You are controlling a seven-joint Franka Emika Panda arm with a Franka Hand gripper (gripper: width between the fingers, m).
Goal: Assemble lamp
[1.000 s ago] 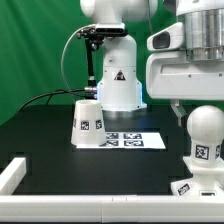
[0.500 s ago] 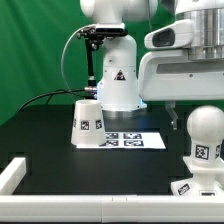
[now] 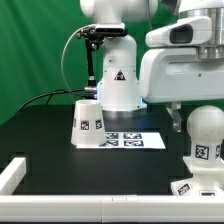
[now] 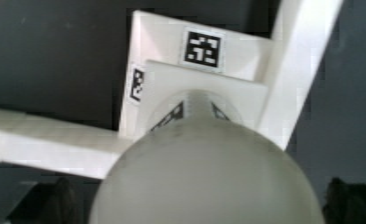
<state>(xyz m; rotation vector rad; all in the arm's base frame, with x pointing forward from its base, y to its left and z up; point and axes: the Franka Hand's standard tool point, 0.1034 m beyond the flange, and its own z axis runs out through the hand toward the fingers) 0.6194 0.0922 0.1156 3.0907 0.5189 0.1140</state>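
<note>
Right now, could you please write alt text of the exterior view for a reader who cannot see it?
A white robot arm hangs over a rounded lamp bulb at the exterior view's right. On the black table, a tapered shade stands upright left of centre, beside the marker board; the backdrop is green.

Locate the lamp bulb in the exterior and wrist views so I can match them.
Exterior view: the bulb is near the exterior view's right edge, upright on the base.
Wrist view: the bulb is the big blurred rounded shape nearest the camera.
Shared landmark: the tagged base beneath the bulb.
</note>
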